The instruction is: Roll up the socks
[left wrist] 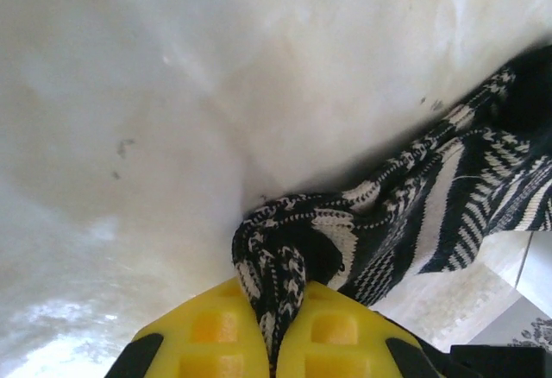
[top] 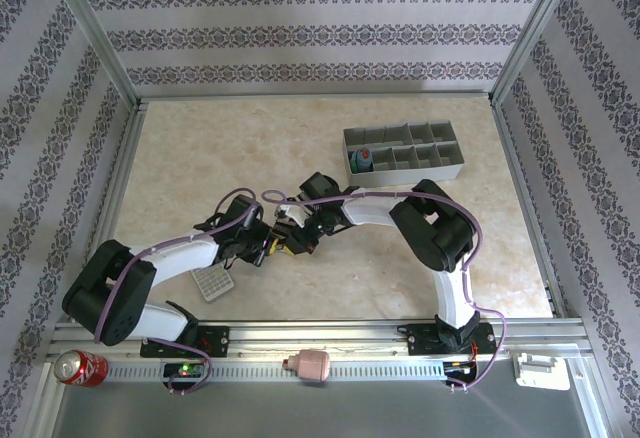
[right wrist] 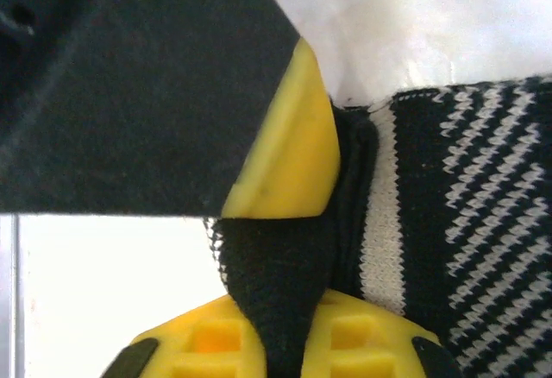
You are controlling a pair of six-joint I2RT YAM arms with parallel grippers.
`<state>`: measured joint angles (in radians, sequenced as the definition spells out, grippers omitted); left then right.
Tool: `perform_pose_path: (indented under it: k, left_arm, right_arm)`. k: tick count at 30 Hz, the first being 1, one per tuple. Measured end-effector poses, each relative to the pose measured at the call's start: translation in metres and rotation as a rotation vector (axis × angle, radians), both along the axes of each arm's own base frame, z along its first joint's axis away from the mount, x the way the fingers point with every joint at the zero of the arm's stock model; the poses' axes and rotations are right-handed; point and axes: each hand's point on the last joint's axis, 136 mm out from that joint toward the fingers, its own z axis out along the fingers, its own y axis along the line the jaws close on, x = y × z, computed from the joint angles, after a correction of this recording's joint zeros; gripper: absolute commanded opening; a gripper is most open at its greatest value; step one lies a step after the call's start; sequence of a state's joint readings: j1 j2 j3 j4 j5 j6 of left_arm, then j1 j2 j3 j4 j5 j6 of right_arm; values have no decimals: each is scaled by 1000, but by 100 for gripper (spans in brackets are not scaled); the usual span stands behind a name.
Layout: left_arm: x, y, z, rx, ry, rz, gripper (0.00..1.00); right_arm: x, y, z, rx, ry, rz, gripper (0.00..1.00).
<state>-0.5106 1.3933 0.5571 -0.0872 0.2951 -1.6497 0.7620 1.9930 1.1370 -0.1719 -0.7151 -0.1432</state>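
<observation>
Left pincer (left wrist: 274,335) clamped shut on a bunched end of the black-and-white sock (left wrist: 431,214); right pincer (right wrist: 274,343) pinched tight on its dark edge; sock strung between them, rolling looks barely begun

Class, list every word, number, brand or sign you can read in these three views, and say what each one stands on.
No text can be read in any view.
On the red can: any lettering is too small and blurred to read.
On the calculator: the key marks are too small to read.
On the black-and-white striped sock: knitted pattern only, no lettering.
</observation>
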Motion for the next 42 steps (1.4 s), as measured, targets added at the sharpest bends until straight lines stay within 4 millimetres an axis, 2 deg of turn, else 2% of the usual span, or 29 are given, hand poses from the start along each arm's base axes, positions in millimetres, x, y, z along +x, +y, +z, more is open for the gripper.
perform_pose_path:
  k: [5,7,9,12,17,23,26,31,33,37,42]
  left_arm:
    - [-18,-1,1,47,109,-29,0]
    - [-23,2,1,65,145,-23,0]
    - [-26,3,-1,79,177,-18,0]
    - [-24,1,-1,93,214,-17,0]
    - [-20,-4,-1,106,256,-31,0]
    - [-20,-5,-2,110,268,-41,0]
    - [-20,-6,-1,112,273,-46,0]
    - [-19,-4,-2,107,281,-46,0]
    - [-19,-4,-2,106,281,-47,0]
    - [-19,-4,-2,107,281,-47,0]
    - [-18,-2,-2,101,281,-43,0]
  right_arm:
    - [-19,-25,12,-25,-282,31,56]
    - [-29,-34,20,-25,-411,50,61]
    - [-34,-37,28,-22,-533,69,63]
    - [-36,-30,34,-33,-674,102,63]
    - [-35,-17,29,-95,-838,148,63]
    - [-19,-5,16,-176,-929,181,55]
    - [-12,-2,9,-208,-955,193,47]
    - [-11,-3,1,-230,-958,211,24]
    - [-11,-3,0,-231,-954,208,20]
    - [-11,-3,0,-234,-944,202,0]
    - [-12,-4,-1,-221,-892,176,0]
